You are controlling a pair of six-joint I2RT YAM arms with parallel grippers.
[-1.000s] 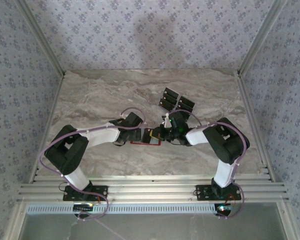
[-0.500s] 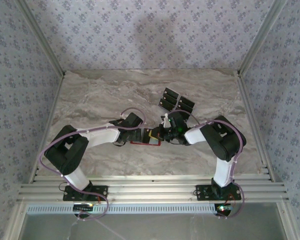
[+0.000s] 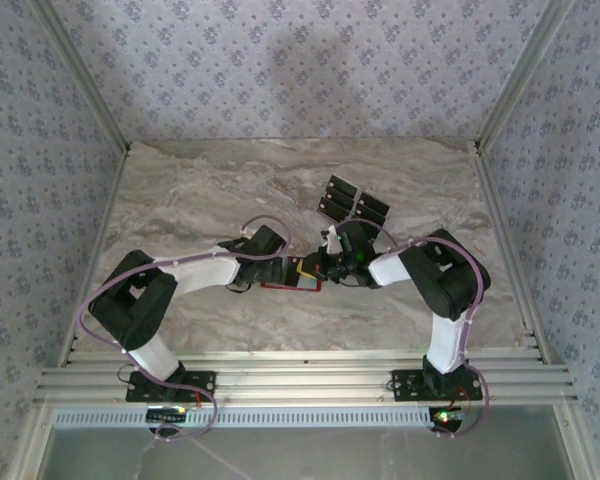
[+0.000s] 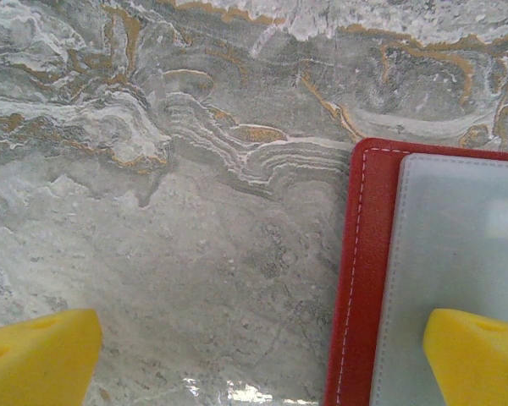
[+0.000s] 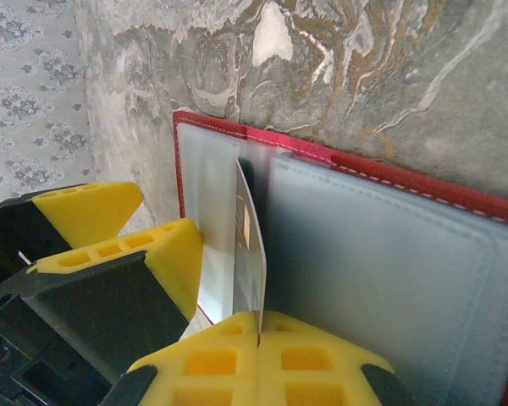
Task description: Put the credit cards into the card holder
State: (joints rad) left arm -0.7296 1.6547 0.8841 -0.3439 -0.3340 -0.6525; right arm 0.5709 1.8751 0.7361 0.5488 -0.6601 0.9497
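Your right arm has drawn its elbow slightly leftward over the past second, while the red card holder and the spare credit cards lie where they were. The single card holder lies open and flat on the marble table between the two grippers. Its long axis runs left to right in the top view, and its grey-blue pockets face up. The right gripper is clamped on one credit card, held on edge and upright to the pockets. That card's long axis runs straight away from the fingers, with its leading end at the slot between two pockets. The left gripper is spread wide and grasps nothing, one yellow finger over the holder's pocket and the other over bare marble. Beyond the right gripper, apart from the holder, the spare black cards lie flat in a tight cluster, skewed to the table's edges. You can count about six of them, as far as the top view allows.
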